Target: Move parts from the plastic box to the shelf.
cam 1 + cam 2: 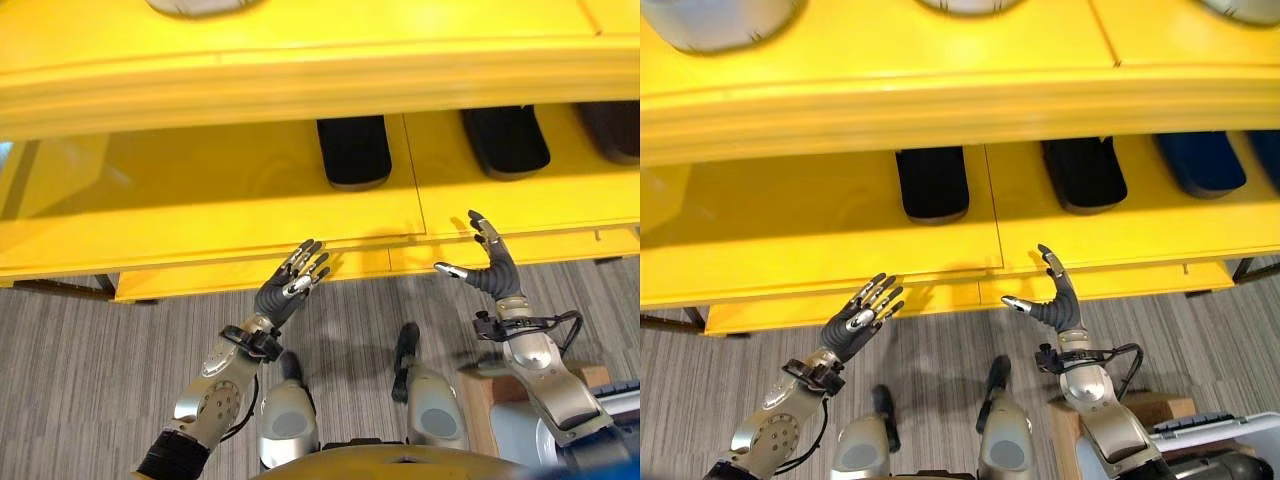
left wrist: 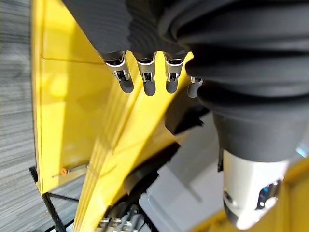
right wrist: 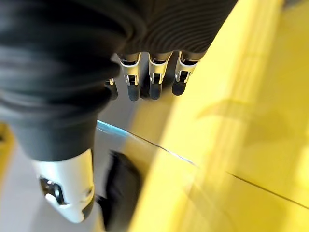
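Both the left hand (image 1: pixel 285 292) and right hand (image 1: pixel 492 268) hover spread and empty at centre frame before the yellow metal shelf (image 1: pixel 200 215); black oblong parts (image 1: pixel 352 150) already rest above. Reaching forward, fingertips could strike the shelf lip.

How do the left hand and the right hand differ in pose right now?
The left hand has its fingers straight and close together, pointing toward the shelf's front edge; the right hand spreads its thumb wide apart from its fingers. The left hand sits before the shelf's left panel, the right hand before the right panel, nearer the black parts. Both are open, hold nothing, and hover at the lower shelf's front edge.
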### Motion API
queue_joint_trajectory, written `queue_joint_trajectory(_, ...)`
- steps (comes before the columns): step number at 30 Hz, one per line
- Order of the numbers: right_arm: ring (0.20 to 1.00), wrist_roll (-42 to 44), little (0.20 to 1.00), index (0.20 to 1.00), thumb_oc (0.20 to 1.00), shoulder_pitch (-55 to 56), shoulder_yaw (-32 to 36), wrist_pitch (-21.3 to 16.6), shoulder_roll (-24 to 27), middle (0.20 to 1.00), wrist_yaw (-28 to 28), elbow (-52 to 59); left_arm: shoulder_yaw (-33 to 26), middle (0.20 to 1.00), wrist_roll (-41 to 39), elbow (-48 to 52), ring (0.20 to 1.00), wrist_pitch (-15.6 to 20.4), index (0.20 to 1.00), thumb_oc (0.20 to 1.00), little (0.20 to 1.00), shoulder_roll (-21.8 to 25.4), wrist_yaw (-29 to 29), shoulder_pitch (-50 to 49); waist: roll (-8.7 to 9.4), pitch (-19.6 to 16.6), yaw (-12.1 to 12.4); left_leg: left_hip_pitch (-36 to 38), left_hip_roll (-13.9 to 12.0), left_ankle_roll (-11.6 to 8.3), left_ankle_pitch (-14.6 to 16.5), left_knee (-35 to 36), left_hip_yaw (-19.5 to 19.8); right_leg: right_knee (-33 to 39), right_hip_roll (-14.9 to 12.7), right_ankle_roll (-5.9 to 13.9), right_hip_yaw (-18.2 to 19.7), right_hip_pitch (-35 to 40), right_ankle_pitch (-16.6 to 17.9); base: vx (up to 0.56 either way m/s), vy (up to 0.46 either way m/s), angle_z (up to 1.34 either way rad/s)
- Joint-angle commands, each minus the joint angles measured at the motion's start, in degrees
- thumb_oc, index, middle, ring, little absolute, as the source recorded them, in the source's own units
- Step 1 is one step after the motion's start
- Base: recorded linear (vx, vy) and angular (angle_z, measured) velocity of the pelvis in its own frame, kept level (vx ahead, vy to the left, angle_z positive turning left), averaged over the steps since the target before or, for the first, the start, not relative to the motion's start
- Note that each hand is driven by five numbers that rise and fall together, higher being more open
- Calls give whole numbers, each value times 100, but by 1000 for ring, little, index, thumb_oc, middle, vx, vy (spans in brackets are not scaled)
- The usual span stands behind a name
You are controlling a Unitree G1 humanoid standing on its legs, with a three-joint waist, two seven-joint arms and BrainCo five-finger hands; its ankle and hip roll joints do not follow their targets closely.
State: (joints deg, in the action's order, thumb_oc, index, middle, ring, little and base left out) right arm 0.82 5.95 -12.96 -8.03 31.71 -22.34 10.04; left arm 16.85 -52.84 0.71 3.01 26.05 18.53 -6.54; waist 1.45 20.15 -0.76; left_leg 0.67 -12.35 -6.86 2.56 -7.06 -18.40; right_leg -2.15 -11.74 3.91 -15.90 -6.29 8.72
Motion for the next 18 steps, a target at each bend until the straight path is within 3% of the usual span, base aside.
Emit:
queue_joint_trajectory(1, 1000, -348, 1000, 1000, 1000, -414, 177, -482, 276, 1000, -374, 329, 110, 1000, 608, 538, 1000, 157, 1000, 1000, 1000, 158, 454, -3, -83, -73, -46, -44, 145, 419, -388, 295, -20, -769, -305, 665, 270, 441, -888, -17, 225, -12)
queue_joint_trajectory(5, 1000, -336, 1000, 1000, 1000, -339, 137, -254, 255, 1000, -594, -7, 266, 1000, 781, 286, 1000, -147, 1000, 1000, 1000, 280, 852, 176, -39, -141, -166, 138, 254, 535, -266, 317, -205, -796, -444, 811, 293, 461, -729, -41, 215, -12)
queue_joint_trajectory(7, 1000, -184, 1000, 1000, 1000, -319, 134, -98, 211, 1000, -677, -299, 470, 1000, 1470, 126, 1000, -591, 1000, 1000, 1000, 429, 1498, 322, 26, -150, -265, 234, 310, 572, -199, 356, -394, -731, -594, 924, 300, 373, -311, -84, 199, -14)
queue_joint_trajectory(10, 1000, -19, 1000, 1000, 1000, -381, 92, -84, 220, 1000, -543, -551, 660, 1000, 1770, -6, 1000, -672, 1000, 1000, 1000, 567, 1631, 419, 58, -134, -372, 377, 347, 570, -120, 417, -677, -736, -760, 1048, 230, 168, 149, -34, 157, -30)
queue_joint_trajectory(12, 1000, -98, 1000, 1000, 1000, -441, -16, -98, 162, 1000, -468, -745, 810, 1000, 1718, -158, 1000, -717, 1000, 1000, 1000, 578, 1583, 437, 15, -137, -435, 594, 375, 543, 54, 473, -925, -918, -816, 1109, 30, 53, 229, -3, 207, -67)
queue_joint_trajectory(16, 1000, -152, 1000, 1000, 1000, -445, -113, -142, 91, 1000, -556, -862, 927, 1000, 1632, -375, 1000, -578, 1000, 1000, 1000, 618, 1571, 450, -74, -199, -500, 499, 501, 726, 69, 427, -1051, -1636, -709, 1039, 120, -80, -79, -78, 98, -94)
queue_joint_trajectory(17, 1000, -292, 1000, 1000, 1000, -440, -84, -172, 64, 1000, -693, -911, 923, 1000, 1405, -394, 1000, -574, 1000, 1000, 1000, 637, 1767, 412, -152, -246, -470, 394, 553, 867, 69, 390, -1079, -2132, -633, 904, 127, -31, -434, -75, 8, -12)
queue_joint_trajectory(18, 1000, -423, 1000, 1000, 1000, -462, -66, -184, 59, 1000, -744, -925, 913, 1000, 1311, -386, 1000, -570, 1000, 1000, 1000, 644, 1856, 366, -185, -271, -436, 347, 566, 922, 97, 342, -1098, -2365, -656, 834, 105, -15, -519, -58, -35, -12)
